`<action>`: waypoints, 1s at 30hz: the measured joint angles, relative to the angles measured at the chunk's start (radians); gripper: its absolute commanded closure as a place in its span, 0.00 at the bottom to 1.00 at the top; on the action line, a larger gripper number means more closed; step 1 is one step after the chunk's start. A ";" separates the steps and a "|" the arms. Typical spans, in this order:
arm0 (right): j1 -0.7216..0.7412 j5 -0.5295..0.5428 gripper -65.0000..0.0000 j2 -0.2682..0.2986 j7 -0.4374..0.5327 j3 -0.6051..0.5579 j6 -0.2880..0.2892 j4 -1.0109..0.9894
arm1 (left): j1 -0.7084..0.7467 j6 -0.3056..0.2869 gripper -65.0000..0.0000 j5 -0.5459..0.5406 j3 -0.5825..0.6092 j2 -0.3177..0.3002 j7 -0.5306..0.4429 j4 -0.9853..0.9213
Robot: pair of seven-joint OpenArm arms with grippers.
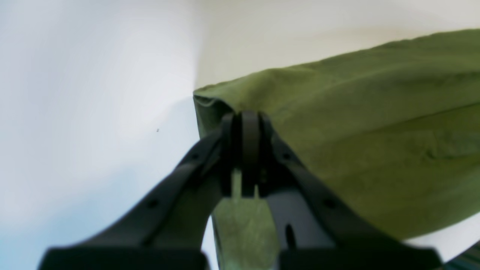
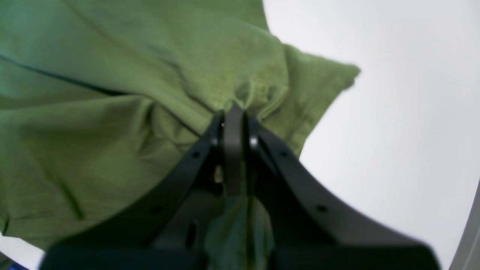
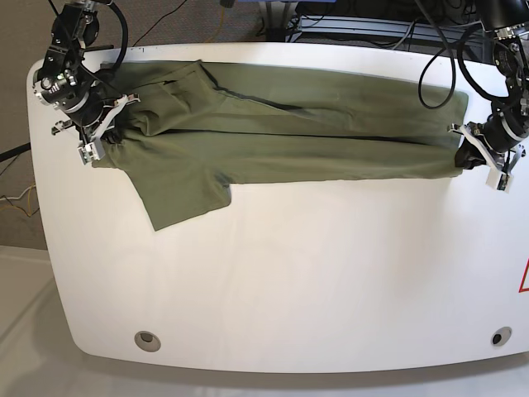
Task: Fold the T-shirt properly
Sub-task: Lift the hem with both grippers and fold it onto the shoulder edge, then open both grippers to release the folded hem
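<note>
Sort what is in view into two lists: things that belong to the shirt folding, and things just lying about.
Belongs to the job:
T-shirt
left pincer, shut on the T-shirt
right pincer, shut on the T-shirt
white table

Just lying about:
cables
red sticker

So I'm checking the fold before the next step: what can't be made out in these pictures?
- Base view: the fingertips of the right gripper and left gripper are buried in the T-shirt; how many layers each pinches is hidden.
- Left wrist view: the T-shirt is blurred and cut off by the right edge.
- Right wrist view: the shirt runs off the left edge; the gripper body hides the cloth below.
</note>
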 measured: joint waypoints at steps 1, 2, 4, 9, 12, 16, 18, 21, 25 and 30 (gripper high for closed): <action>0.000 0.001 1.00 0.000 0.000 0.000 0.000 -0.002 | -0.003 0.000 0.79 0.000 0.000 -0.001 0.024 0.000; 0.000 0.000 1.00 -0.001 0.000 0.000 0.000 -0.003 | -0.004 0.000 0.74 0.001 0.000 -0.002 0.037 -0.001; 0.000 0.000 1.00 -0.001 0.000 0.000 0.000 -0.003 | -0.003 0.000 0.66 0.001 0.000 -0.003 0.050 -0.002; 0.002 0.001 0.99 -0.001 -0.001 0.002 0.001 0.001 | 0.010 -0.001 0.55 0.003 0.000 -0.001 0.041 -0.003; 0.001 0.001 0.87 -0.002 -0.003 0.005 0.002 0.005 | 0.014 0.000 0.51 0.003 0.000 0.000 0.019 -0.003; 0.001 0.001 0.61 -0.002 -0.003 0.006 0.004 0.005 | 0.013 0.000 0.53 -0.002 -0.005 -0.001 -0.005 -0.003; 0.000 0.005 0.55 -0.002 -0.003 0.012 0.004 0.005 | 0.013 0.000 0.56 -0.008 -0.013 -0.001 -0.006 -0.003; -0.005 0.006 0.52 -0.003 -0.003 0.022 0.004 0.006 | 0.013 0.001 0.58 -0.015 -0.032 -0.002 -0.006 -0.003; -0.008 0.005 0.52 -0.004 -0.004 0.031 0.005 0.011 | 0.012 0.001 0.58 -0.015 -0.055 -0.005 -0.003 -0.003; 0.002 0.009 0.56 -0.004 -0.002 0.035 0.012 0.015 | 0.010 0.002 0.52 -0.018 -0.055 -0.006 -0.008 -0.005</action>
